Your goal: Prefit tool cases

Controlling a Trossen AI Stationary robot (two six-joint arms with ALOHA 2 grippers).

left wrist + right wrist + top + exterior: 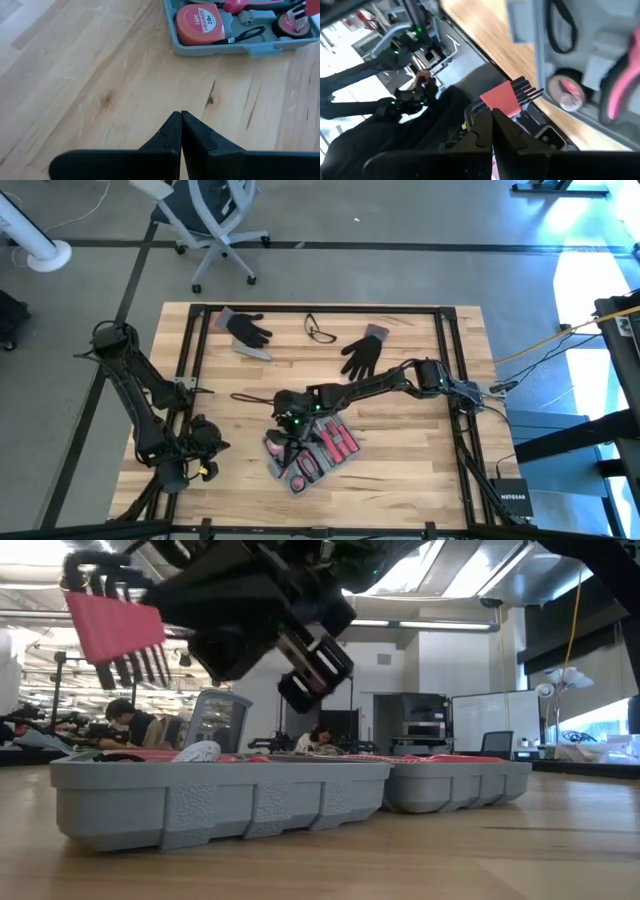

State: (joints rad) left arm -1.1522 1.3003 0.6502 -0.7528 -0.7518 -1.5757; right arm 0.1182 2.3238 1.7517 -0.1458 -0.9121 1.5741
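The tool case [310, 455] lies open near the front middle of the table [420, 450], both grey halves flat on the wood, with red-handled tools seated in its moulded recesses. The left wrist view shows one corner holding a red tape measure [199, 24] and a black loop, with a small latch tab on the rim.

The right gripper [290, 425] hangs above the case's left end. Its jaws are pressed together on a red holder of black hex keys [506, 100], which the low view shows raised clear of the tray, the keys pointing downward.

The left gripper [180, 131] rests low over bare wood near the table's front left, apart from the case, jaws closed on nothing.

Judgement on handling: the case appears to be rigid moulded plastic, moderately heavy with its load, and liable to slide on smooth wood if pushed. Its hinge and latch tabs look like the weak points. The outer rim or side wall offers the safest hold. The hex-key holder is light and stiff; a narrow pinch may let it swing.

Two black gloves [362, 352] and a pair of glasses [320, 331] lie at the far side, well apart.
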